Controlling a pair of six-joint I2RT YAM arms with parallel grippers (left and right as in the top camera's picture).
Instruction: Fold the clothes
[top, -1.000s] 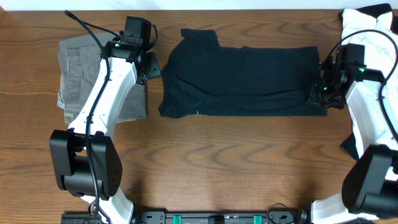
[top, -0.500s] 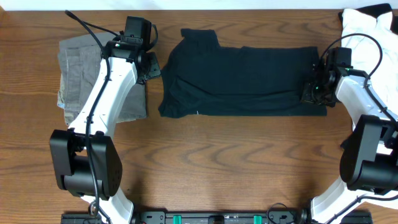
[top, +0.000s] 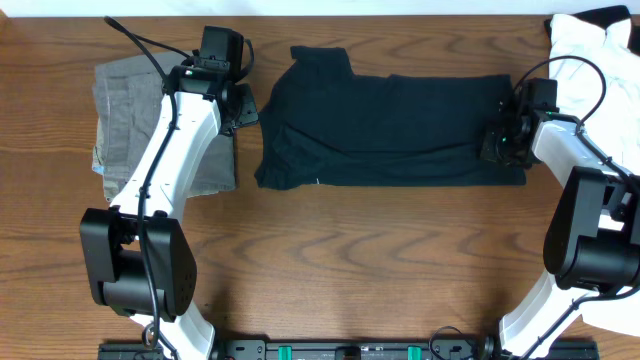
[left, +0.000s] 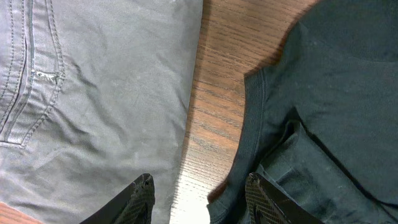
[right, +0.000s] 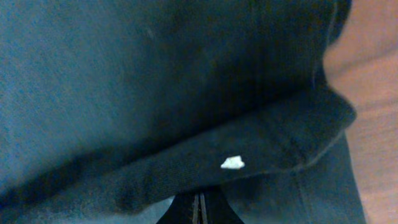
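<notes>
I can read no text, label, brand, number or sign in any of my three views. One light mark is a white speck (right: 232, 163) on the black T-shirt (right: 155, 93) in the right wrist view. It is too small and blurred for me to tell if anything is written on it.
</notes>
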